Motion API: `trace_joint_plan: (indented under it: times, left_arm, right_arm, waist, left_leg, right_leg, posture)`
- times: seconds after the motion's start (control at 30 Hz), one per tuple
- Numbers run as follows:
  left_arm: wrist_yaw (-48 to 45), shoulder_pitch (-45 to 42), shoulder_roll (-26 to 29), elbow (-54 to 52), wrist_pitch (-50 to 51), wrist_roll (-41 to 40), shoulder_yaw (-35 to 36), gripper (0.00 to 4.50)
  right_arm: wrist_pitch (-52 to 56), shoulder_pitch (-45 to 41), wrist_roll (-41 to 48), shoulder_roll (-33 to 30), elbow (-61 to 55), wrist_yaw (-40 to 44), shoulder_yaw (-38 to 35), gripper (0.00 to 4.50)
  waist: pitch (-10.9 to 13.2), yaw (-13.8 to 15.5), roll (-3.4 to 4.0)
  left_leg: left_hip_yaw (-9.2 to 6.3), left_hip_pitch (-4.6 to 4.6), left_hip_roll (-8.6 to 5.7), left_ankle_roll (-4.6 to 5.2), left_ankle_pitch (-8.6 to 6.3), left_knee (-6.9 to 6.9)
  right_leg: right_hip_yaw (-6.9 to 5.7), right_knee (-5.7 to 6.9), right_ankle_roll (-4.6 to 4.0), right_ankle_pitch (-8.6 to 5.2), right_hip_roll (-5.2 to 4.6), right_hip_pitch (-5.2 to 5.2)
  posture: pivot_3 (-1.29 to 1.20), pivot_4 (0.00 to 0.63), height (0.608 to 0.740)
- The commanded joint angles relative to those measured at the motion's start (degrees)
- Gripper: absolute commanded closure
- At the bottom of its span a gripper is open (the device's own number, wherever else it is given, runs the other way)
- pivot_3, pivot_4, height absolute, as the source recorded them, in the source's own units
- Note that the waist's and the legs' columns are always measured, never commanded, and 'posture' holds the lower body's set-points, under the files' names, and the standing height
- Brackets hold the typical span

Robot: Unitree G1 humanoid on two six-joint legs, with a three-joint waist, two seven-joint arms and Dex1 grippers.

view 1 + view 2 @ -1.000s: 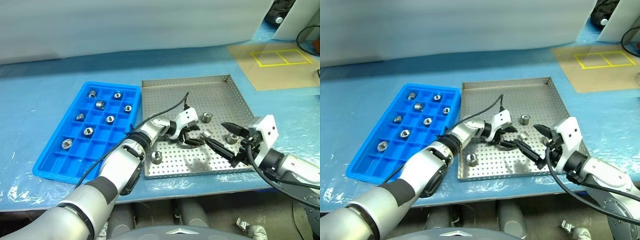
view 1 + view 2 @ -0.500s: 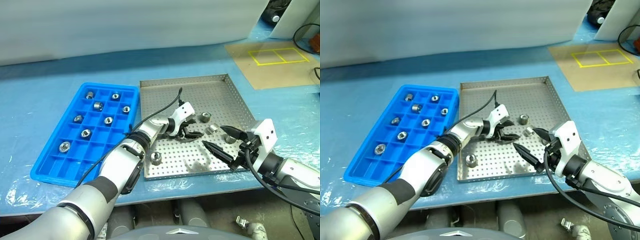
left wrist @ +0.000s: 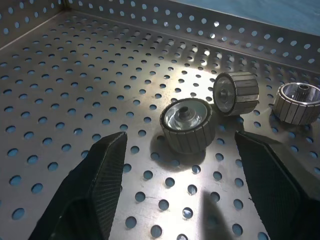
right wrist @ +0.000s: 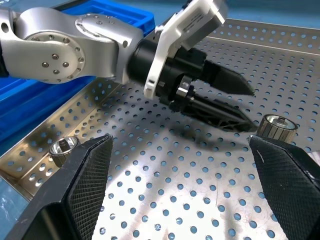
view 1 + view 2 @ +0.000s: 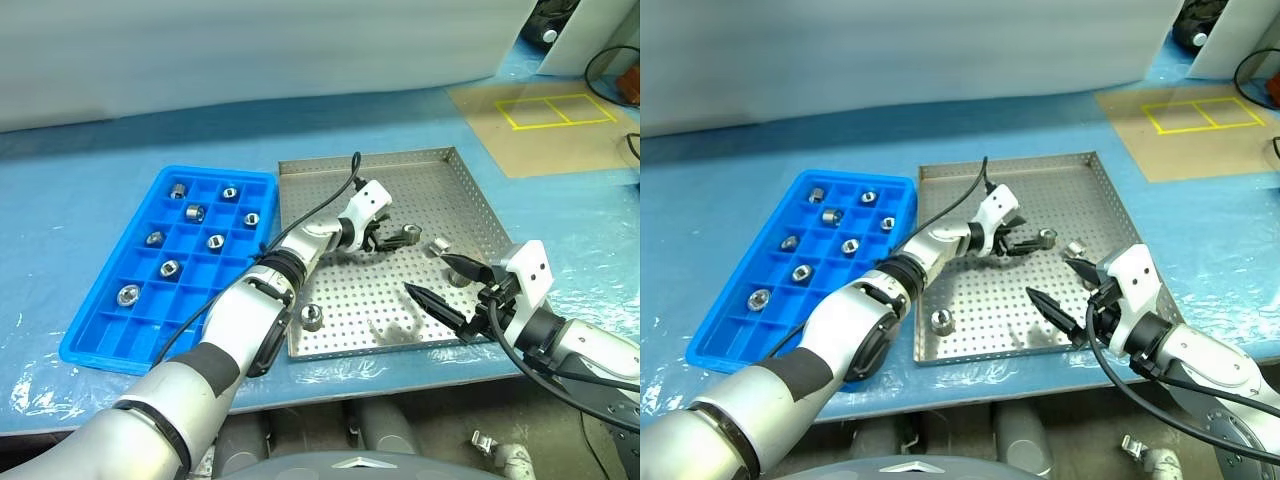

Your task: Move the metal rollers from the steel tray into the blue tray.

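The steel tray (image 5: 440,190) lies mid-table with the blue tray (image 5: 100,345) to its left. Several metal rollers (image 5: 215,241) sit in the blue tray's compartments. In the steel tray, one roller (image 5: 410,235) stands right in front of my left gripper (image 5: 392,240), which is open and empty; the left wrist view shows that roller (image 3: 186,125) ahead of its fingers (image 3: 95,185). A second roller (image 5: 438,245) lies on its side beside it, and another (image 5: 312,317) sits near the front rim. My right gripper (image 5: 428,273) hovers open over the tray's front right.
The trays rest on a table under blue plastic sheet. A brown board with a yellow taped rectangle (image 5: 555,110) lies at the far right. A black cable (image 5: 325,215) arcs from my left wrist over the steel tray.
My left gripper has lifted and swung farther across the steel tray, now facing the standing roller. The roller on its side has rolled toward the far right. The right gripper has held still.
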Motion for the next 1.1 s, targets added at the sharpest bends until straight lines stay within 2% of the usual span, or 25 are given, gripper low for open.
trace_joint_plan:
  times: [0.03, 0.43, 0.6, 0.7, 0.87, 0.93, 0.97, 1.1]
  left_arm:
    - [0.82, -2.88, -10.62, 0.14, -1.25, -0.61, 0.99, 0.84]
    - [5.82, -4.38, -13.27, 1.9, -0.69, 0.14, 1.45, 0.84]
    - [-0.03, -4.18, -13.3, 1.14, -0.44, -0.59, 1.64, 0.84]
    - [-14.09, -2.96, -11.93, -1.98, 2.02, -3.86, 2.05, 0.84]
    - [-30.05, 2.43, -7.59, -11.93, 5.19, -6.07, -1.8, 0.84]
    - [-35.9, 6.5, -4.43, -22.39, 11.09, -8.79, -4.15, 0.84]
    - [-37.17, 8.11, -3.37, -26.65, 13.72, -9.83, -5.16, 0.84]
    - [-37.72, 17.4, 6.51, -47.74, 24.4, -12.28, -7.28, 0.84]
  right_arm:
    - [-0.88, 0.37, 1.26, -0.37, -2.95, -0.28, -0.35, 0.0]
    - [-0.58, 3.92, 3.25, -0.78, -5.93, -2.9, -2.41, 0.0]
    - [-0.72, 4.87, 4.27, -0.41, -6.79, -4.23, -2.53, 0.0]
    - [-0.85, 5.41, 5.55, -0.43, -6.77, -4.42, -2.77, 0.0]
    - [-0.8, 4.72, 7.05, -1.47, -5.23, -3.73, -2.61, 0.0]
    - [-0.78, 3.11, 7.76, -2.09, -3.77, -3.41, -3.03, 0.0]
    - [-0.88, 2.74, 7.98, -2.34, -3.23, -3.2, -3.37, 0.0]
    - [-1.91, -1.91, 6.07, -4.05, 2.41, -1.1, -1.63, 0.0]
  waist:
    - [0.0, -0.26, 0.0]
    - [0.0, -1.72, 0.0]
    - [0.0, -3.1, 0.0]
    - [0.0, -3.74, 0.0]
    - [0.0, -3.95, 0.0]
    - [0.0, -3.94, 0.01]
    - [-0.05, -4.05, 0.1]
    - [0.0, -4.23, 0.1]
  left_leg:
    - [0.0, -0.01, 0.0, 0.02, -0.01, 0.0]
    - [-0.03, -0.08, -0.28, 0.12, -0.07, 0.03]
    - [-0.07, -0.16, -0.61, 0.39, -0.23, 0.06]
    - [-0.07, -0.3, -0.77, 0.64, -0.37, 0.16]
    - [-0.05, -0.4, -0.83, 0.81, -0.47, 0.23]
    - [-0.04, -0.38, -0.81, 0.81, -0.47, 0.23]
    - [-0.04, -0.36, -0.8, 0.81, -0.47, 0.23]
    - [-0.03, -0.11, -0.66, 0.8, -0.46, 0.18]
  right_leg:
    - [0.0, 0.0, 0.01, 0.0, -0.01, 0.0]
    - [-0.03, -0.03, 0.1, -0.05, -0.24, -0.01]
    - [-0.06, -0.06, 0.31, -0.12, -0.58, -0.01]
    - [-0.08, -0.15, 0.36, -0.15, -0.78, -0.01]
    - [-0.08, -0.27, 0.35, -0.14, -0.91, 0.0]
    - [-0.08, -0.26, 0.34, -0.14, -0.92, 0.0]
    - [-0.08, -0.24, 0.34, -0.14, -0.91, 0.01]
    - [-0.14, -0.07, 0.34, -0.15, -0.79, 0.16]
  posture:
    - [-0.66, 0.15, 0.74]
    - [-0.72, 0.15, 0.74]
    - [-0.71, 0.15, 0.74]
    - [-0.7, 0.15, 0.74]
    - [-0.65, 0.15, 0.74]
    - [-0.62, 0.15, 0.74]
    - [-0.61, 0.15, 0.74]
    - [-0.54, 0.15, 0.74]
